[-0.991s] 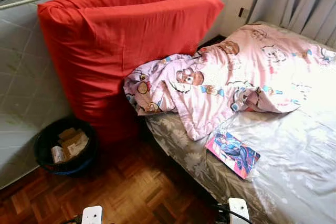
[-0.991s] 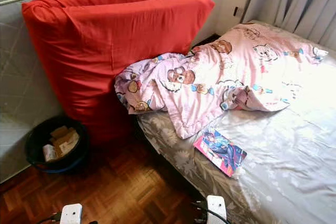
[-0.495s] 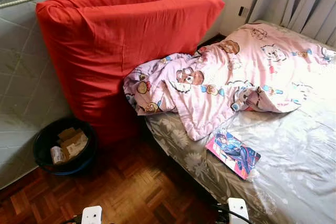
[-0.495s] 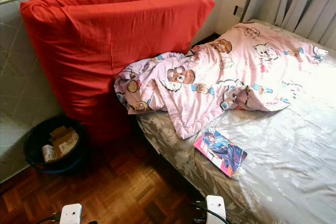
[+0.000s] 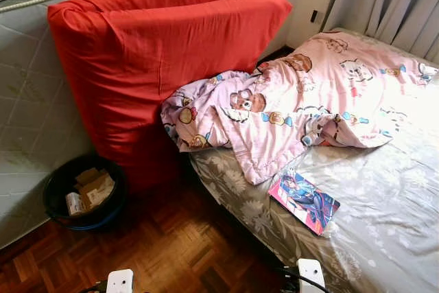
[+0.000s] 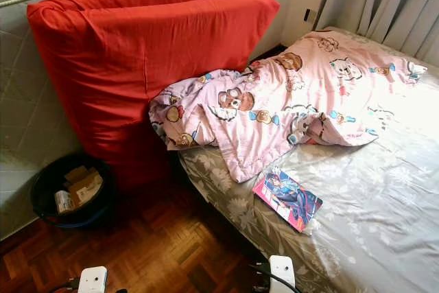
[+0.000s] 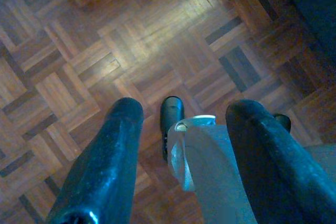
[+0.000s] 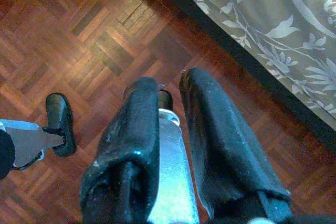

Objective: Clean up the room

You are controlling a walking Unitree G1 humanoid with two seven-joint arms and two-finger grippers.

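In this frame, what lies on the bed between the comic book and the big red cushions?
In the left eye view, the crumpled pink cartoon-print blanket lies between them. Its lower edge ends just short of the comic book, and its bunched end rests against the red cushions.
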